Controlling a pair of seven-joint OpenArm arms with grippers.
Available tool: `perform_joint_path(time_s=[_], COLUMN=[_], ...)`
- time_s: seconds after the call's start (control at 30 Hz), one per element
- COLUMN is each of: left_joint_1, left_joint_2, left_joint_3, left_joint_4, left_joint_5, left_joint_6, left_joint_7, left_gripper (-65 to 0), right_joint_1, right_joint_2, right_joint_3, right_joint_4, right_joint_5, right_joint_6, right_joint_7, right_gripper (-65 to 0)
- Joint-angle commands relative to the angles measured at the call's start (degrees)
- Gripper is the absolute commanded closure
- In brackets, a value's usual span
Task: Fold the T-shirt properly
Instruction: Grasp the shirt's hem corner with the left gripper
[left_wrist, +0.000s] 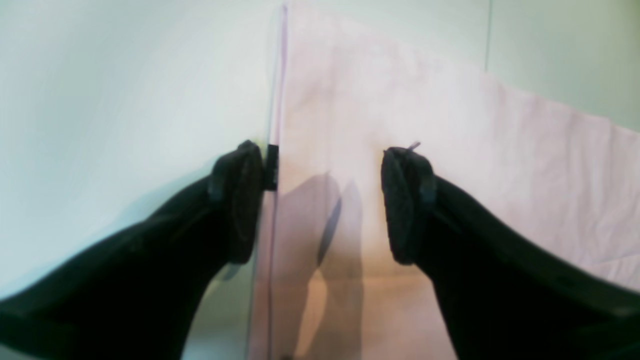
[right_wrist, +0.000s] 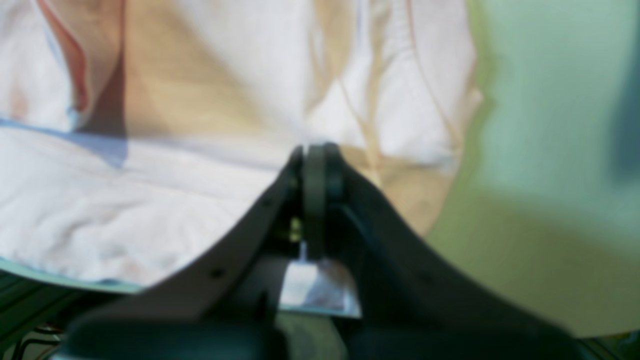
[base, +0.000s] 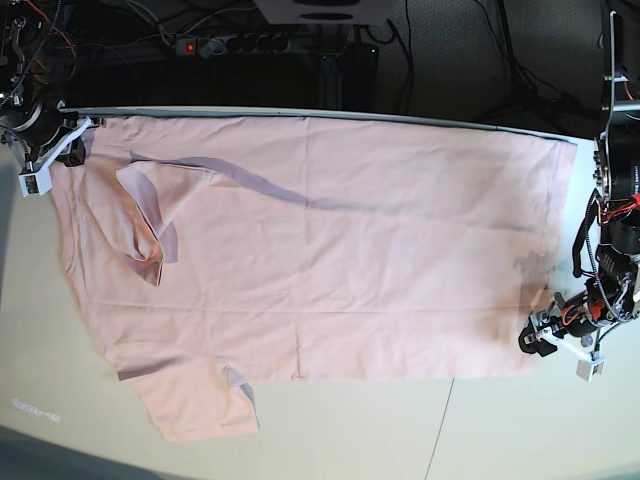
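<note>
Plain pale pink T-shirt (base: 330, 250) on a cream table (base: 500, 430); black hands.

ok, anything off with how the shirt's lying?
Yes. The T-shirt lies mostly flat, but the far sleeve is folded over onto the body with its neckline bunched, and the far edge lies just short of the table's edge.

The left gripper (left_wrist: 322, 200) stands with jaws wide apart, straddling the straight edge of the pale pink T-shirt (left_wrist: 450, 150); the pale table (left_wrist: 125, 90) lies left and far right.
</note>
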Motion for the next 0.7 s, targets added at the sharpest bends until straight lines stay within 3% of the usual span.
perform_joint_path(time_s=[0.0,0.37,0.47,0.67], left_joint_1=[-1.7,-1.7,-1.7,-1.7], left_joint_2=[-0.1,2.3,2.1,2.1], left_joint_3=[-0.2,-0.2,-0.2,-0.1], left_joint_4=[0.5,0.5,0.5,0.5], left_joint_5=[0.0,2.7,3.5,7.0], left_joint_6=[-0.6,0.0,2.9,3.3], left_joint_7=[-0.5,-0.9,-1.8,-8.3], left_gripper=[-40.6,-39.8,-26.0,-1.1], right_joint_1=[0.1,0.1,0.1,0.1], right_joint_2=[1.1,1.1,1.1,1.1], right_joint_3=[0.7,0.7,0.7,0.7], right_joint_4=[0.7,0.7,0.7,0.7], right_joint_5=[0.0,0.0,0.0,0.2], right_joint_6=[-1.4,-1.5,-1.5,-1.5], right_joint_7=[0.3,0.3,0.3,0.4], right_gripper=[0.0,0.0,0.0,0.0])
